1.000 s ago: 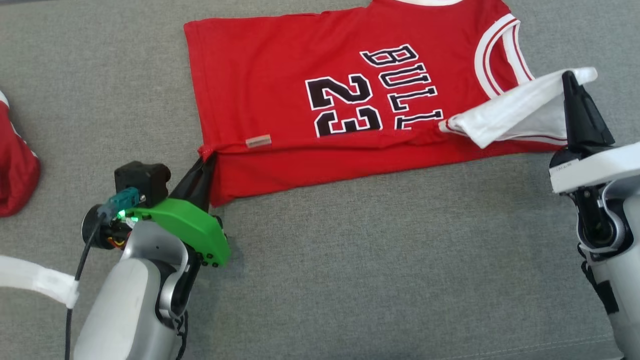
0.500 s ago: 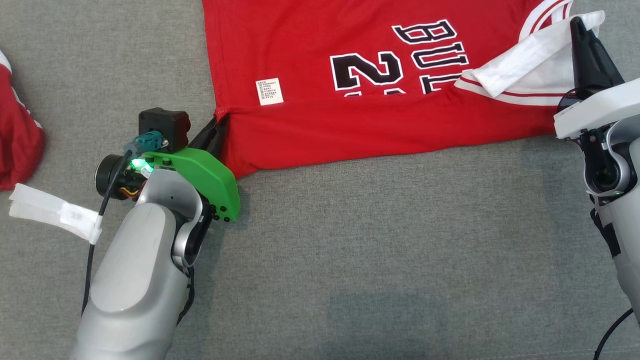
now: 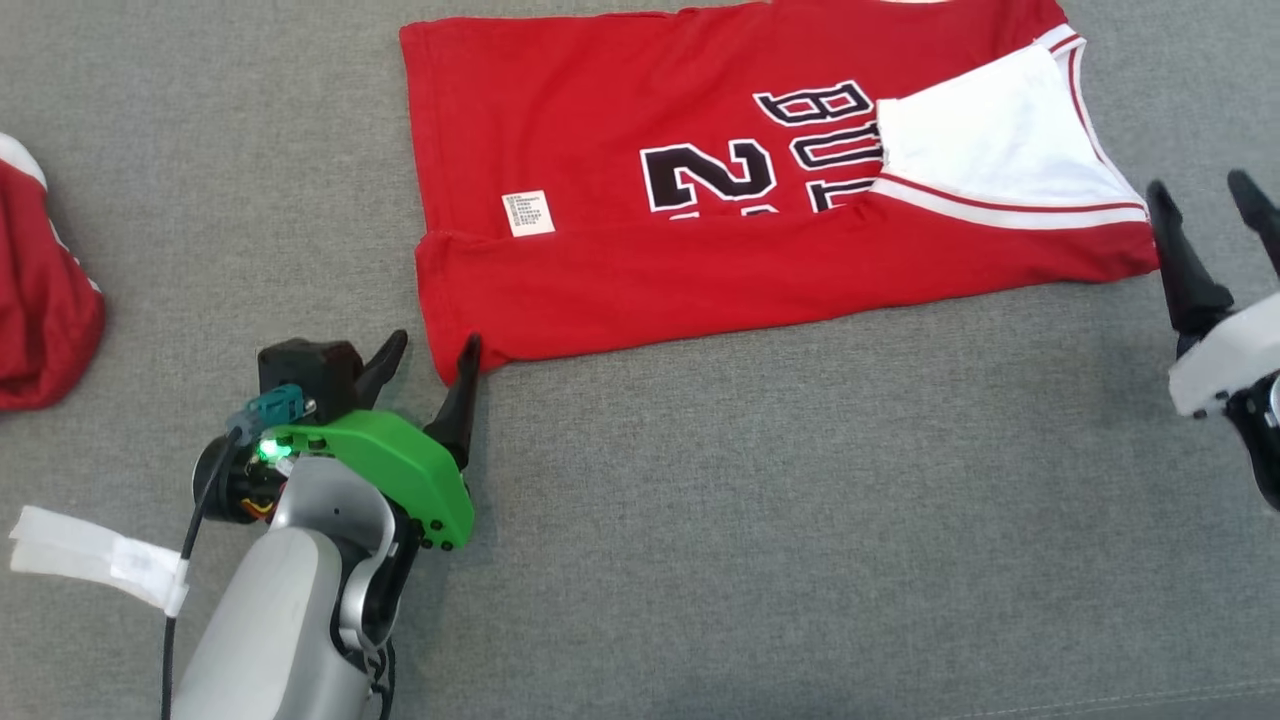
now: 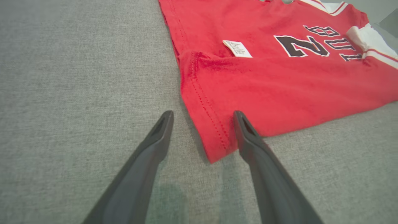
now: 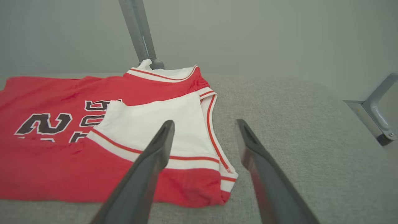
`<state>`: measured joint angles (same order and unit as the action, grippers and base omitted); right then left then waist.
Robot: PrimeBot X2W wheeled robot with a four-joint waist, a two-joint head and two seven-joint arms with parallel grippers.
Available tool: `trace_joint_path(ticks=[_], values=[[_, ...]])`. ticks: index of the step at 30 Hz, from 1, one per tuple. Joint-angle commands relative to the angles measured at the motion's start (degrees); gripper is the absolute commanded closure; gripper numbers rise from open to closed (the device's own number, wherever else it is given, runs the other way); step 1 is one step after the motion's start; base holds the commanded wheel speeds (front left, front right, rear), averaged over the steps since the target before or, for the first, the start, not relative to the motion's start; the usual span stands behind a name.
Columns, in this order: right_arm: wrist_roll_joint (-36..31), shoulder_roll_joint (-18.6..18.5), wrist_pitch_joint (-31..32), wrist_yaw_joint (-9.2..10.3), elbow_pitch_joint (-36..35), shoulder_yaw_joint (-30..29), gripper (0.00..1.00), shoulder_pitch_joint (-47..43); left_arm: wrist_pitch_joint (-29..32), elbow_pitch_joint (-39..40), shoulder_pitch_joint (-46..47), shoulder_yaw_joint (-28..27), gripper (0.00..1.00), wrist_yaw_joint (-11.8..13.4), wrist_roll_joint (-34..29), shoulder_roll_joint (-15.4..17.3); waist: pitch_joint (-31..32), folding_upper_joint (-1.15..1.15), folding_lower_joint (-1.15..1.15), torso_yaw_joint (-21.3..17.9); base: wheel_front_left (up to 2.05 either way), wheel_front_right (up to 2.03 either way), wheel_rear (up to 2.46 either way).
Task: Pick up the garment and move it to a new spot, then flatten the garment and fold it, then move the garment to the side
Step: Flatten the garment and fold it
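A red basketball jersey (image 3: 700, 230) with black "23" lettering lies on the grey fabric surface, its near long side folded up over the print. The fold shows a white inner panel (image 3: 980, 150) at the right and a small white label (image 3: 527, 212) at the left. My left gripper (image 3: 432, 348) stands open at the jersey's near left corner (image 4: 214, 149), which lies between the fingers in the left wrist view. My right gripper (image 3: 1205, 190) is open just off the jersey's right end (image 5: 217, 186), holding nothing.
Another red garment (image 3: 40, 300) lies bunched at the left edge. A white strip of tape (image 3: 90, 555) hangs from my left arm's cable. Metal frame posts (image 5: 138, 31) stand behind the surface. Bare grey fabric (image 3: 800, 520) stretches in front of the jersey.
Both grippers have opened and let go of the jersey's edge, then drawn back toward me. The folded flap now lies flat on the jersey. The head camera has shifted.
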<state>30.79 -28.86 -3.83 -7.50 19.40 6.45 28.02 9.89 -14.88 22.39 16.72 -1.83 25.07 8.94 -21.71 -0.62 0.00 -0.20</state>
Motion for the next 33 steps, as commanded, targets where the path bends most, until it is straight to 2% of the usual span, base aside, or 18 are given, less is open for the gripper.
trace_joint_path(ticks=[1,5,11,14,23,29,30,31,32,33], values=[[-1.09,-0.21,1.60,0.02,-0.85,-0.38,0.00,-1.90,0.50,0.92,-1.14,-0.22,0.00,0.59,0.40,0.56,0.25,0.62,0.00,-0.57,0.00,0.00,0.00],[-5.85,0.76,6.97,0.04,-3.58,-4.37,0.00,-5.04,2.79,3.28,-2.94,-0.11,0.00,1.60,0.41,1.43,-1.43,0.62,0.00,-0.91,0.00,0.00,0.00],[-10.38,6.24,12.64,0.04,-5.96,-7.71,0.00,-4.43,4.79,3.05,-1.89,-0.70,0.00,2.04,1.32,2.47,-4.42,0.62,0.00,-1.09,0.00,0.00,0.00],[-11.21,7.72,14.27,0.05,-5.16,-8.58,0.00,-3.45,4.92,2.52,-1.41,-0.65,0.00,1.77,1.84,2.18,-4.89,0.62,0.00,-0.83,0.00,0.00,0.00],[-14.79,8.75,17.84,0.04,-1.67,-11.36,0.00,-1.70,5.79,0.46,-0.88,0.26,0.00,0.76,2.97,1.68,-4.86,0.62,0.00,0.23,0.00,0.00,0.00],[-13.32,9.79,21.20,0.04,1.56,-10.37,0.00,-0.25,7.72,-0.41,-0.77,1.42,0.00,-0.25,4.14,1.71,-4.85,0.62,0.00,0.11,0.00,0.00,0.00],[-12.91,9.95,21.84,0.03,2.05,-10.13,0.00,0.01,8.20,-0.52,-0.65,1.63,0.06,-0.49,4.41,1.59,-4.87,0.62,0.00,0.05,0.00,0.00,0.00],[-12.83,9.70,22.30,0.00,2.31,-9.61,0.00,0.20,8.44,-0.59,-0.49,2.02,0.60,-0.79,4.34,1.61,-4.90,0.62,0.00,0.02,0.00,0.00,0.00],[-12.71,9.67,22.59,0.01,2.59,-9.26,0.26,0.43,8.56,-0.51,-0.21,2.27,1.00,-0.97,4.47,1.45,-4.96,0.62,0.00,-0.01,0.00,0.00,0.00],[-12.36,9.83,22.76,0.01,2.79,-9.04,0.96,0.78,8.84,-0.58,-0.03,2.74,1.00,-1.58,4.71,1.32,-4.93,0.62,0.00,-0.03,0.00,0.00,0.00]])
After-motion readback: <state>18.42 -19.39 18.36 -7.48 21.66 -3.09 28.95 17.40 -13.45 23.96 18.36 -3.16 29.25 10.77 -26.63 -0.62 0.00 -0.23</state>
